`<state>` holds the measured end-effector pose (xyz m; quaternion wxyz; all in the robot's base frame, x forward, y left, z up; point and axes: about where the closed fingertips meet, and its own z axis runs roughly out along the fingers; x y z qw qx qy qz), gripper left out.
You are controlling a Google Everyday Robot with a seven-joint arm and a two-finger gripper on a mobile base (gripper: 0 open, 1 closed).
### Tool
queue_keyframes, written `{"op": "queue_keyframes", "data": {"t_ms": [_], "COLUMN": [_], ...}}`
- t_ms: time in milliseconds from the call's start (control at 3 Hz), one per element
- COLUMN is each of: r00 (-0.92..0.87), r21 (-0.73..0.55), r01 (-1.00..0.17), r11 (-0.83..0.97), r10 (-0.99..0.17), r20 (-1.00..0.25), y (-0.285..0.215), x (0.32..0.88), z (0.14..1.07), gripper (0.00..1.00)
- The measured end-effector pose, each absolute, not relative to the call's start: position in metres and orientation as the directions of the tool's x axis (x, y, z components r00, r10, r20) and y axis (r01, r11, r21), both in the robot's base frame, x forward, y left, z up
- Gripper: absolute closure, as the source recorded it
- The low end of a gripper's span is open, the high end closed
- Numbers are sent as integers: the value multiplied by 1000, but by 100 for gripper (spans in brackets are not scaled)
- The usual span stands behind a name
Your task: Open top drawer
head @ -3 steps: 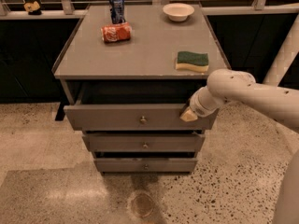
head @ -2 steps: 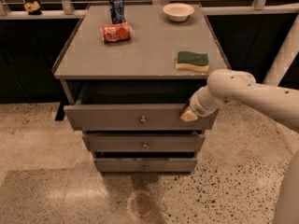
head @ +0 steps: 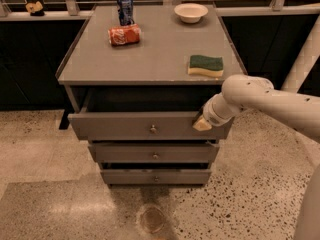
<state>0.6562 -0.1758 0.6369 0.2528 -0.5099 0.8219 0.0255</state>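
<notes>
The top drawer (head: 120, 126) of the grey cabinet is pulled partly out, its front standing forward of the two narrower drawers below. A small round metal knob (head: 153, 129) sits at its centre. My gripper (head: 201, 123) is at the right end of the drawer front, at its top edge, at the end of the white arm (head: 270, 101) that comes in from the right. The dark drawer interior (head: 145, 99) shows behind the front.
On the cabinet top (head: 150, 49) are an upright blue can (head: 125, 8), a red can lying down (head: 124, 34), a white bowl (head: 191, 12) and a green-and-yellow sponge (head: 205, 65). The middle drawer (head: 154, 152) and bottom drawer (head: 155, 176) lie below. Speckled floor surrounds the cabinet.
</notes>
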Motion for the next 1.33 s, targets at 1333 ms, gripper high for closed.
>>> {"op": "queue_keyframes", "data": {"t_ms": [1333], "r00": [-348], "r21": [-208], "r01": [-857], "r11": [472], "r10": [-827], "r20": [-442], "y": [-176], "x": [645], "z": [636], "gripper": [100]}}
